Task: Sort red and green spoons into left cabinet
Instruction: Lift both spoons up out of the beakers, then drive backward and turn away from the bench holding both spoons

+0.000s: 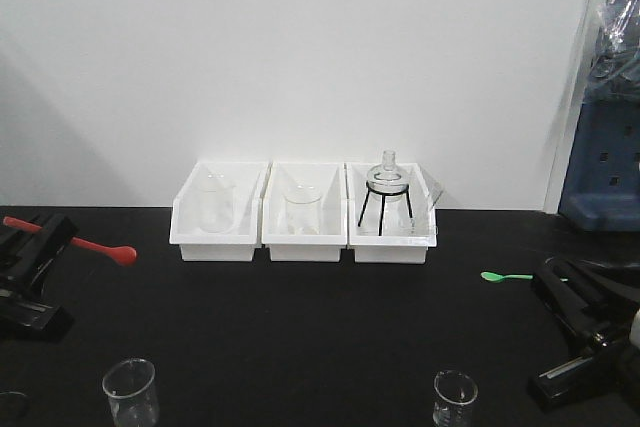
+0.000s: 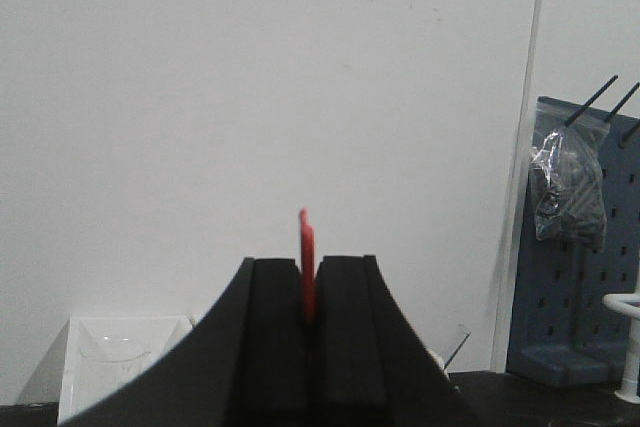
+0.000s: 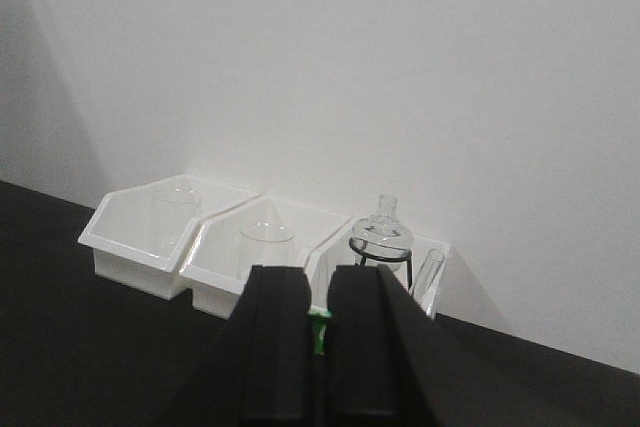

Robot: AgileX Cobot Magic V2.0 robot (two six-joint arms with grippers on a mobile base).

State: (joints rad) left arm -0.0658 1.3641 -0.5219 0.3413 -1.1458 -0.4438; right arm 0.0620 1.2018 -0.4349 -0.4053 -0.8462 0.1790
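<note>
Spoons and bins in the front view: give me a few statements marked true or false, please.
1. The left gripper is shut on the red spoon. True.
2. The green spoon lies in the left bin. False: the right gripper holds it, to the right of the bins.
3. The flask sits on a tripod in the right bin. True.
4. The middle bin holds nothing. False: a glass beaker stands in it.
</note>
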